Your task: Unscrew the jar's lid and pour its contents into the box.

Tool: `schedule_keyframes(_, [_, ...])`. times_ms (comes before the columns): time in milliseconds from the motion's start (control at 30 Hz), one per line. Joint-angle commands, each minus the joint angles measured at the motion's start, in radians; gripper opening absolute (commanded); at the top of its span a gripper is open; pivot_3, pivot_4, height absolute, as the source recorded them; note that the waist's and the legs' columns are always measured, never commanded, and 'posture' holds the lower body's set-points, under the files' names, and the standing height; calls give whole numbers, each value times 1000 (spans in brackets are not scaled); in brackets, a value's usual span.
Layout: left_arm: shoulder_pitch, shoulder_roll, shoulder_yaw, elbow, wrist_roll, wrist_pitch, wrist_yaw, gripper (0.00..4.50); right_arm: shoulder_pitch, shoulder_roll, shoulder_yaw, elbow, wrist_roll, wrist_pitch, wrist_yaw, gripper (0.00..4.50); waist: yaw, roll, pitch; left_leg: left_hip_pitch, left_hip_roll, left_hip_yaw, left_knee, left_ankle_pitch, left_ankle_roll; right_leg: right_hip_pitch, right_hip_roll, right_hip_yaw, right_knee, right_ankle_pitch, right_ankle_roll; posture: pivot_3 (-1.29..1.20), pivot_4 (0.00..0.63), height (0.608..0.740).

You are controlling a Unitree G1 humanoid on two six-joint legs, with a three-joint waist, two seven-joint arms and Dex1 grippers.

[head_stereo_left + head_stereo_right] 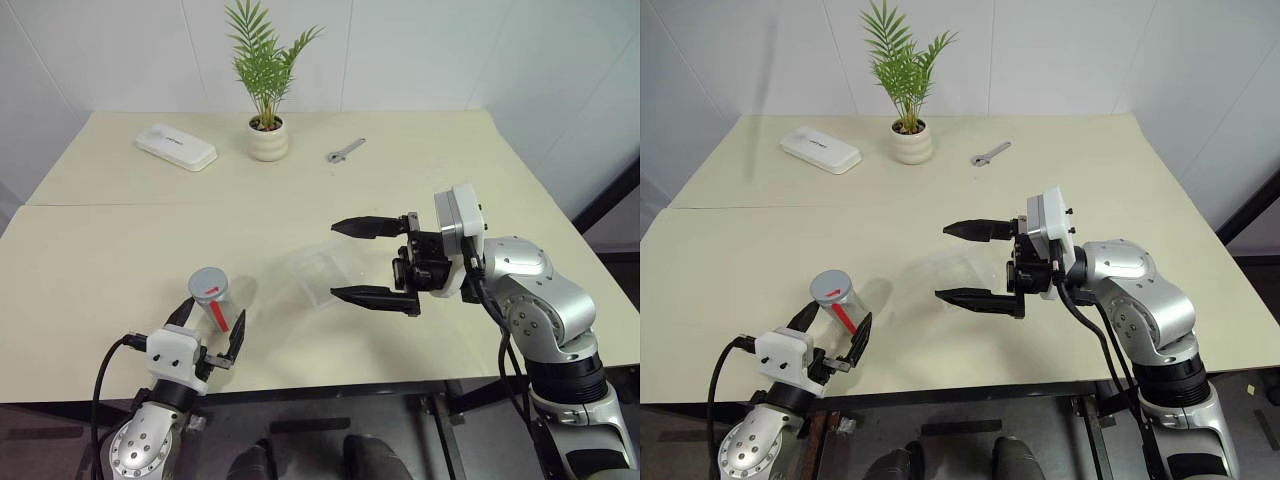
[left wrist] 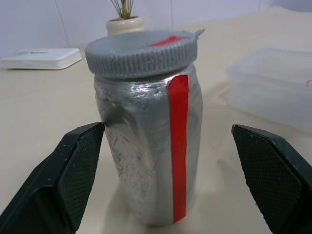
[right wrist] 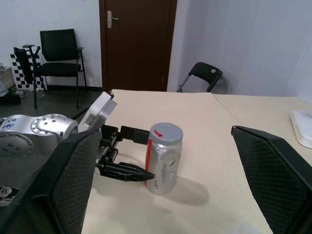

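Since the lid is on: the jar (image 1: 214,300) stands upright near the table's (image 1: 100,250) front edge, between the left gripper's (image 1: 208,333) wide-spread fingers
Right gripper (image 1: 366,261): wide, empty, hanging over the clear box (image 1: 325,272)
Grip advice: close low on the body; keep the lid (image 2: 141,51) free for twisting
Left wrist view: the jar's dented wall and red stripe, unreadable from overhead

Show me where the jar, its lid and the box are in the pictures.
jar (image 2: 146,161), left wrist view, silvery side wall.
lid (image 2: 141,51), left wrist view, grey top face.
box (image 1: 322,272), left eye view, clear bottom.
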Motion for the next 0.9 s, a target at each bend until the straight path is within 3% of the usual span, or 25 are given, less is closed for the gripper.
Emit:
schedule_keyframes(33, [2,-1,-10,-9,9,-12,33,4462,-1,-5,-25,-37,22,-3,-8,4500,0,0,0,0,0,0,0,0,0,0,0,0,0,0,0,0,150,740])
schedule_keyframes(833, [-181,-15,-77,142,61,-1,180,4462,10,-14,-18,-43,19,1,-11,4500,5,0,0,0,0,0,2,0,0,0,1,2,2,1,2,0,150,740])
schedule_keyframes(900, [-187,-7,-70,145,57,0,181,4081,14,-13,-15,-41,15,-3,-11,4500,5,0,0,0,0,0,2,0,0,0,1,2,2,1,2,0,150,740])
